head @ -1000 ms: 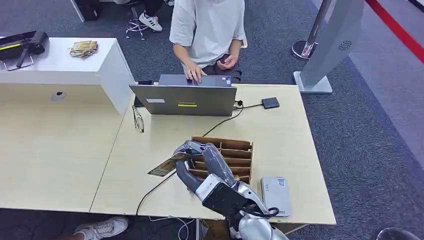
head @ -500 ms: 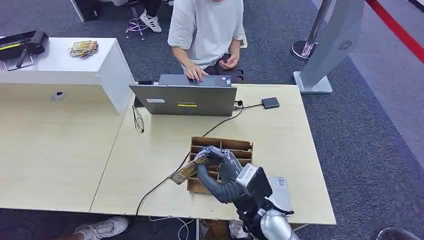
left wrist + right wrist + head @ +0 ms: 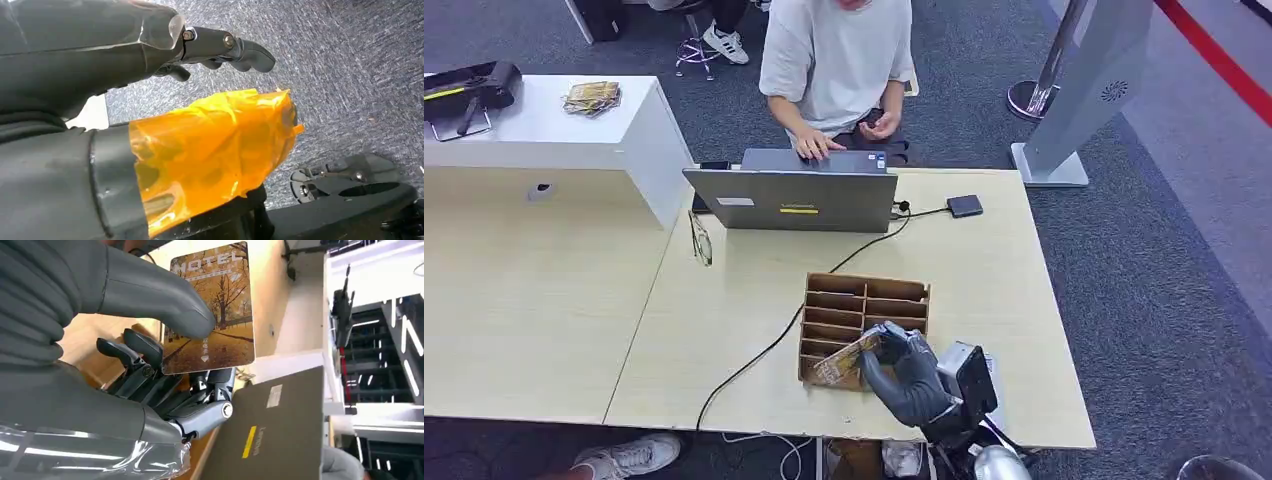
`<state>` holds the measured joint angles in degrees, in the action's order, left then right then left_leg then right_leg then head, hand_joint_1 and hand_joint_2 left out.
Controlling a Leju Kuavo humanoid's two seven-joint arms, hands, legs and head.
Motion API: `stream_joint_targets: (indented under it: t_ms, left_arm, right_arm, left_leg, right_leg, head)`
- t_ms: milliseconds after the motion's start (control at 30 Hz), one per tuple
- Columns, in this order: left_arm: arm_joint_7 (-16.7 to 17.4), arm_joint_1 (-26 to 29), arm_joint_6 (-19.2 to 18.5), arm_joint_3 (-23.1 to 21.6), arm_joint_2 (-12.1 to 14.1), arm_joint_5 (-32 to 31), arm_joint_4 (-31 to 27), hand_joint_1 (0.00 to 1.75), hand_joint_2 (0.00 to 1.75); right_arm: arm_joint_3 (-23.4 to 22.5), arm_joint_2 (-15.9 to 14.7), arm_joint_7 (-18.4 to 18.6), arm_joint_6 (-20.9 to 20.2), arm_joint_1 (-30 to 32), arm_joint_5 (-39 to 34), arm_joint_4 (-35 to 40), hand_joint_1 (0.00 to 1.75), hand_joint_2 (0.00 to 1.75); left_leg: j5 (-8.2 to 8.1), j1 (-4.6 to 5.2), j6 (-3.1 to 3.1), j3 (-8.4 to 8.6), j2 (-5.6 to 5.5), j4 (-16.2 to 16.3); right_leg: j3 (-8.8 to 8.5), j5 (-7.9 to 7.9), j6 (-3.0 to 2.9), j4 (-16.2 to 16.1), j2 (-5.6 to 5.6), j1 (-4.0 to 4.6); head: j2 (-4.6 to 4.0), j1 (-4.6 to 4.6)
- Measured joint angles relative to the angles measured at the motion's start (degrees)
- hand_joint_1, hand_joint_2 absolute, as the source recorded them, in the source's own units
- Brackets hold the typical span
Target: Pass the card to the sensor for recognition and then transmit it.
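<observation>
Head view findings: your right hand (image 3: 904,372) has drawn back toward the robot's body over the last second. A second ago it reached out past the near left corner of the wooden tray (image 3: 867,290); it now sits low at the tray's near edge, next to the grey card reader (image 3: 990,372) on the worktop (image 3: 724,300). The card (image 3: 846,360) has come back with it and now lies over the tray's near compartments, where before it projected out over bare worktop.

Right wrist view confirms the hold: the thumb presses the printed face of the card (image 3: 212,310) and the darker fingers (image 3: 150,365) back it from behind. The grip is closed on the card, most of whose face is exposed.

Left hand (image 3: 165,100): it hangs over the carpet with nothing in it. The fingers appear slack and apart, though the taped thumb blocks much of that view, so treat this as probable only.

Assessment: the card has travelled toward the reader, which suggests the recognition step is being approached, not completed. The hand partly hides the reader, so you cannot confirm any contact between card and reader. A person sits at the laptop (image 3: 792,200) across the worktop, the likely recipient.
</observation>
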<state>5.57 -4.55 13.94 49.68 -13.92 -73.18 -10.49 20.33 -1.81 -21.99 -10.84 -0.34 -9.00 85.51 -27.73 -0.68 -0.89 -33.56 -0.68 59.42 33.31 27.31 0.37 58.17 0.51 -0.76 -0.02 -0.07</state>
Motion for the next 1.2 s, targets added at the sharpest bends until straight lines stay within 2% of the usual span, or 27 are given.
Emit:
stream_joint_targets:
  t_ms: [767, 1200]
  left_arm:
    - [-0.02, 0.06, 0.09, 0.26, 0.0, 0.02, 0.0, 0.0, 0.0]
    - [-0.02, 0.09, 0.13, 0.33, 0.02, 0.31, 0.0, 0.0, 0.0]
  right_arm:
    - [-6.14, -0.66, 0.02, -1.46, 2.21, -3.65, -2.45, 1.75, 1.75]
    - [-10.6, -2.38, 0.0, -1.79, 3.8, -3.41, -4.72, 1.75, 1.75]
  left_leg:
    - [0.0, 0.01, 0.0, 0.0, 0.0, 0.0]
    - [0.0, 0.01, 0.01, 0.0, 0.0, 0.0]
  right_leg:
    - [0.0, 0.0, 0.0, -0.01, 0.0, 0.0]
    - [0.0, 0.0, 0.0, -0.02, 0.0, 0.0]
  head:
    - [0.0, 0.0]
    - [0.0, 0.0]
